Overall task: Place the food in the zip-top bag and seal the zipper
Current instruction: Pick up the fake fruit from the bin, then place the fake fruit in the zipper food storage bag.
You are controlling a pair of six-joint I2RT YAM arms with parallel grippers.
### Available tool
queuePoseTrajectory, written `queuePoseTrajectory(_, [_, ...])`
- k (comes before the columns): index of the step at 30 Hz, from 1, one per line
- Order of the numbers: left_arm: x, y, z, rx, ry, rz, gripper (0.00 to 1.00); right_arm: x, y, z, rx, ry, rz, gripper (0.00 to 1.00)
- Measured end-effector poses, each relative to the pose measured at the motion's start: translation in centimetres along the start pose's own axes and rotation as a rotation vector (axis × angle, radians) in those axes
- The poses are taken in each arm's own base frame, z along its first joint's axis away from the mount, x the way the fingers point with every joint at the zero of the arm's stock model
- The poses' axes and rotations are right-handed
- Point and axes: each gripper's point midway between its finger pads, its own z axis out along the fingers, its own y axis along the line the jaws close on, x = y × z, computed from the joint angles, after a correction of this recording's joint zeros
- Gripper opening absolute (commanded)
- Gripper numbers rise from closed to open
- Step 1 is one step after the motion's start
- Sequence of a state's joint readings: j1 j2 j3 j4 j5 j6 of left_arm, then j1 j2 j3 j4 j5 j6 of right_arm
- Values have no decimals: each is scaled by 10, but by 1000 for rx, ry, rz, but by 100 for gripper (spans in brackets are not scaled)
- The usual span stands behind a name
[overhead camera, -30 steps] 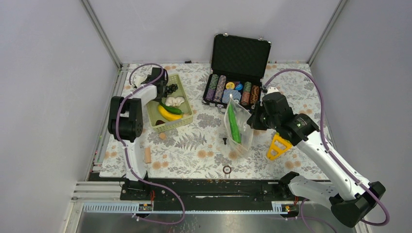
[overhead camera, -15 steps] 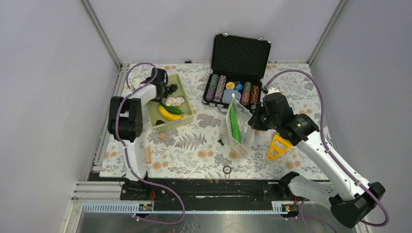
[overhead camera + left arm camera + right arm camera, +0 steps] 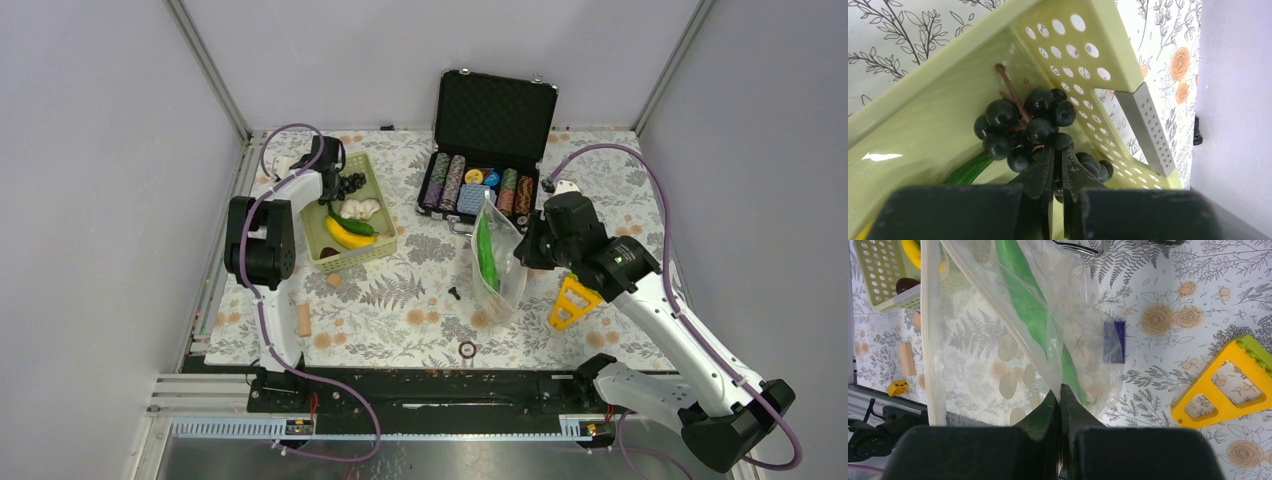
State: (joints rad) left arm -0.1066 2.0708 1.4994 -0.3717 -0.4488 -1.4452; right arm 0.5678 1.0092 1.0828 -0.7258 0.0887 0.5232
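Note:
The lime-green basket (image 3: 386,215) at the back left holds a banana (image 3: 347,236), a green pepper (image 3: 352,224), white bulbs (image 3: 362,209) and a dark grape bunch (image 3: 352,183). My left gripper (image 3: 337,184) reaches into its far corner. In the left wrist view the left gripper (image 3: 1058,150) is shut on the grape bunch (image 3: 1033,125). Mid-table, my right gripper (image 3: 522,255) holds the dotted zip-top bag (image 3: 497,270) upright by one wall. A long green food piece (image 3: 1023,295) lies inside the bag (image 3: 1013,380), below my right gripper (image 3: 1060,390). The pale zipper (image 3: 932,340) runs down its open mouth edge.
An open black case of poker chips (image 3: 490,150) stands at the back centre. A yellow triangular tool (image 3: 573,300) lies right of the bag. An orange piece (image 3: 335,281), a wooden block (image 3: 303,320), a small black part (image 3: 453,293) and a ring (image 3: 466,349) lie on the floral cloth.
My left gripper has closed on the grape bunch in the basket corner. The right gripper has carried the bag slightly to the right.

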Motion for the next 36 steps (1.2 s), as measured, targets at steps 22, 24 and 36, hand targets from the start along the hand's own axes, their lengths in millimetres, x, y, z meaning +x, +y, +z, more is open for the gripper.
queuePoseTrajectory(22, [-34, -13, -126, 390, 23, 125, 0, 8, -4, 2, 14, 38, -22, 0])
queuePoseTrajectory(24, [-43, -26, -149, 471, 5, 134, 0, 9, -5, 3, 17, 48, -32, 0])
queuePoseTrajectory(36, [-11, -78, -306, 1021, 89, 441, 0, 10, -4, 1, 31, 104, -76, 0])
